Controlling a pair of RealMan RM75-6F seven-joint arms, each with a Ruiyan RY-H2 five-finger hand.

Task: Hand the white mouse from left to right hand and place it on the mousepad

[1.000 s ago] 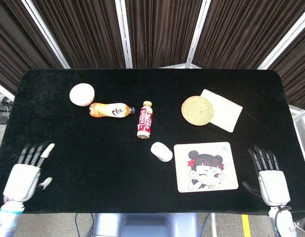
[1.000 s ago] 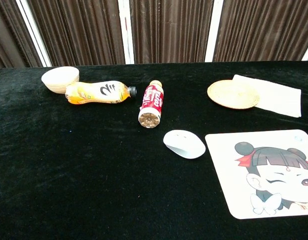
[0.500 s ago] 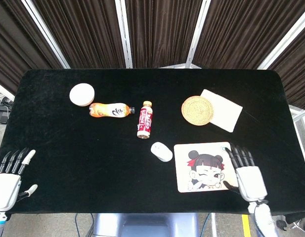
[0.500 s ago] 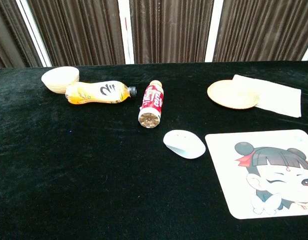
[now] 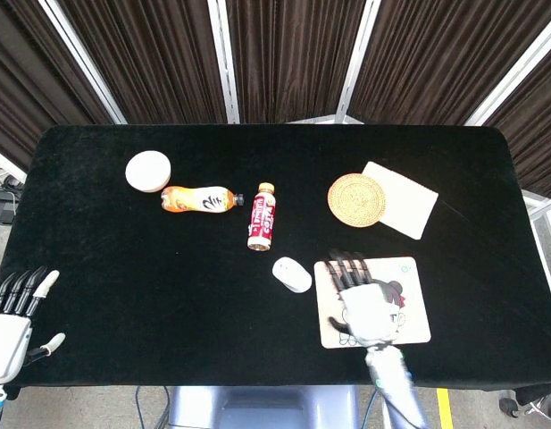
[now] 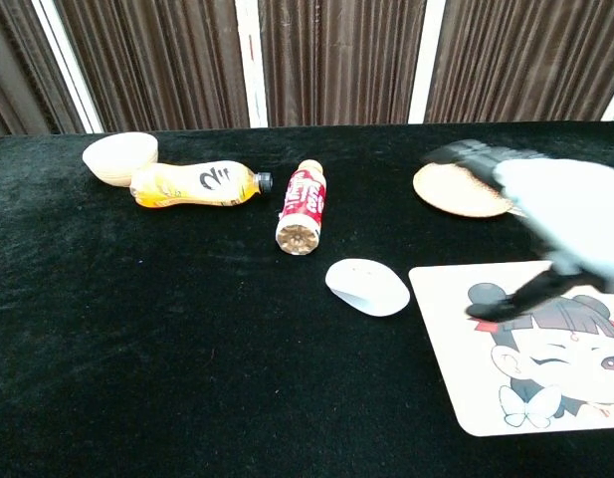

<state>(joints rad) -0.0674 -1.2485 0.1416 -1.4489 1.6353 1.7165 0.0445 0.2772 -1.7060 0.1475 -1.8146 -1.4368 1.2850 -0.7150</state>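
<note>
The left robot hand (image 5: 9,323) hangs at the near left corner of the black tabletop (image 5: 123,259), fingers straight and apart, holding nothing; a wide stretch of bare cloth lies between it and everything else. The right robot hand (image 5: 366,307) is over the cartoon-girl mousepad (image 5: 409,304), fingers spread and pointing away from the robot, with nothing in it; the chest view shows it only as a blur. The mousepad lies close to the near edge. The white mouse (image 6: 367,286) rests on the cloth just beside the mousepad's left edge, not on it, and neither hand touches it.

Farther back, a red bottle (image 6: 301,205) lies on its side, base toward the robot, and an orange bottle (image 6: 193,184) lies crosswise with its dark cap near the red one's neck. A white bowl (image 5: 147,171) sits touching the orange bottle's far end; its contents cannot be made out. On the right, a round woven coaster (image 5: 355,199) overlaps a white cloth (image 5: 404,198).
</note>
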